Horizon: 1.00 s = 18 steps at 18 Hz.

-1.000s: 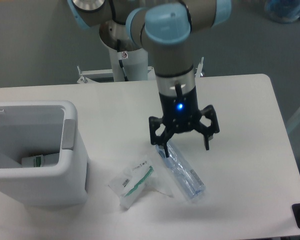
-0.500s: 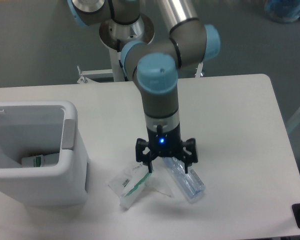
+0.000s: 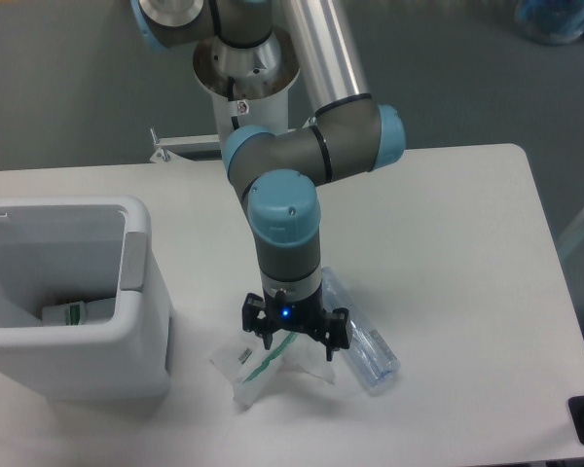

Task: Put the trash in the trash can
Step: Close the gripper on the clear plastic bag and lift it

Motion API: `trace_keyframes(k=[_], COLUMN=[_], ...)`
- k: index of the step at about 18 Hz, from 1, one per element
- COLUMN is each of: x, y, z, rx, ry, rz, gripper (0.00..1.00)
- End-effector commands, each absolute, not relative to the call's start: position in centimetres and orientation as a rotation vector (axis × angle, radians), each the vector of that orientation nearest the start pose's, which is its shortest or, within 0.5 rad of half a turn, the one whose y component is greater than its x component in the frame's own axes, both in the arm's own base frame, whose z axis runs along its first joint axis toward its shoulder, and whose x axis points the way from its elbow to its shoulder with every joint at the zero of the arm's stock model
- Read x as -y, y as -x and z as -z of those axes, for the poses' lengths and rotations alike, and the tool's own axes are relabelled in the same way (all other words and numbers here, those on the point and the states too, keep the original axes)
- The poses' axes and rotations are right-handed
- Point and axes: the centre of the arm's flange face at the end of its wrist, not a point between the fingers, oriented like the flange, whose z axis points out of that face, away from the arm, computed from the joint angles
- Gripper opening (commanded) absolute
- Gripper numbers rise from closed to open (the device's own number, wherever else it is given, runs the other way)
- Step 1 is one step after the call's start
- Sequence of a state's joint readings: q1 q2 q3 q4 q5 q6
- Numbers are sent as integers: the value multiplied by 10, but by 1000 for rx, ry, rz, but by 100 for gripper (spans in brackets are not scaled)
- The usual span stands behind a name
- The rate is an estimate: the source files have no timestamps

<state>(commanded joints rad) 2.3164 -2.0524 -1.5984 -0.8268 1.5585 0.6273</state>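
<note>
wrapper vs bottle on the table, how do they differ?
The wrapper is short, crumpled, with white-and-green contents; the crushed bottle is longer, bluish, with nothing visible inside. The wrapper sits directly under the open gripper; the bottle lies beside it, angled away. Both are clear plastic and lie on the table, outside the trash can.

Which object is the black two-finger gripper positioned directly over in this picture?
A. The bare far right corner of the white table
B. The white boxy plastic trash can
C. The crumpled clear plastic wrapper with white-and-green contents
C: the gripper hangs low with open jaws over the wrapper, with the crushed bluish plastic bottle to one side and the trash can well off to the other.
</note>
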Motion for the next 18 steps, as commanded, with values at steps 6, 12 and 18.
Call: trace_keyframes(k=[6, 12, 18], x=[-572, -574, -574], y=[334, 335, 335], z=[-246, -227, -223], rx=[58, 45, 58], ry=[2996, 3018, 3030], rz=[-161, -137, -138], gripper=[100, 100, 77])
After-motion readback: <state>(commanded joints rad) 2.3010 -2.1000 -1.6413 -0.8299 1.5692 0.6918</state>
